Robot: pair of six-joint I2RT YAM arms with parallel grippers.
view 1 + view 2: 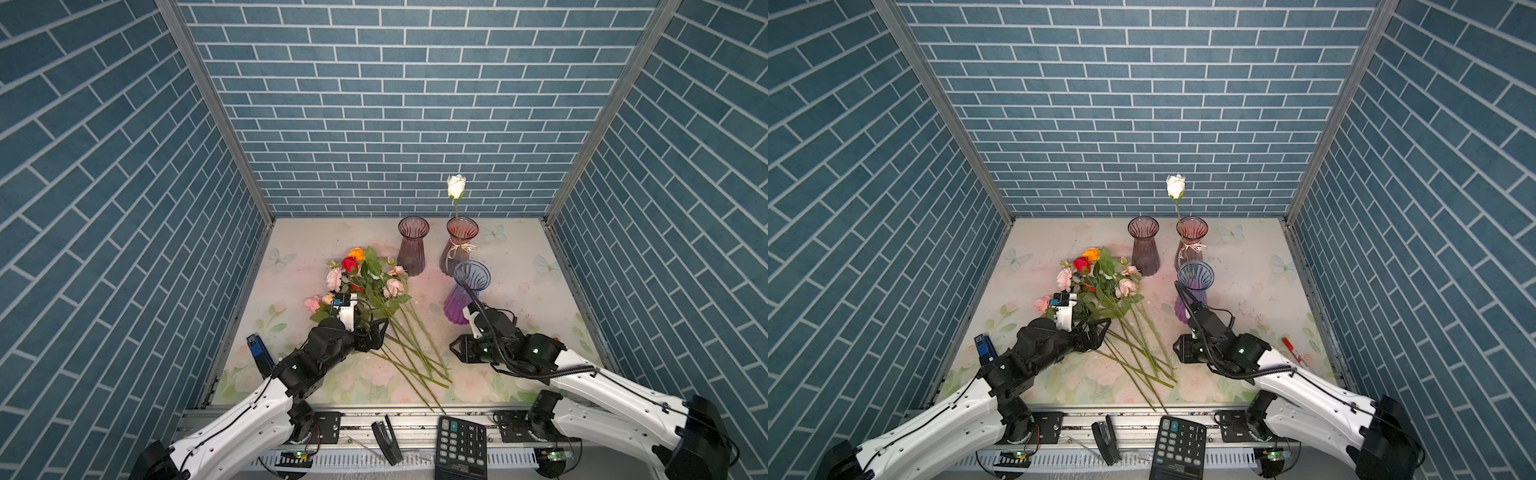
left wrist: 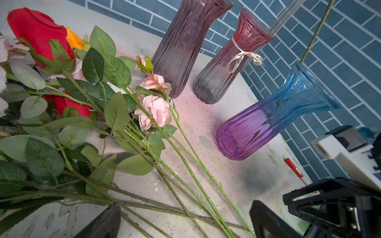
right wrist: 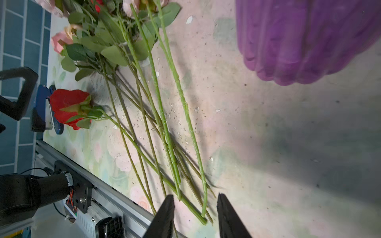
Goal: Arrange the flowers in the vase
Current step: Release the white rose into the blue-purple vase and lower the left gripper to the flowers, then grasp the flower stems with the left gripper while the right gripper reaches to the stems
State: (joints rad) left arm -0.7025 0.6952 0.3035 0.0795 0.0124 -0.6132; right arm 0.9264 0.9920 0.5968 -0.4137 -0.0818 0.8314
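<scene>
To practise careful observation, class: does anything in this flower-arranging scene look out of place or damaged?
Yes. A black desk calculator and a black stapler lie on the front metal rail, and a red pen on the floral table mat; none suits flower arranging. The mat's print is flaking in white flecks.

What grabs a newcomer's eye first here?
A lone white rose stands tall in the blue vase, right of centre. Left of it a bright heap of flowers lies on the table, stems fanned toward the front. The right gripper hovers open at the stem ends.
</scene>
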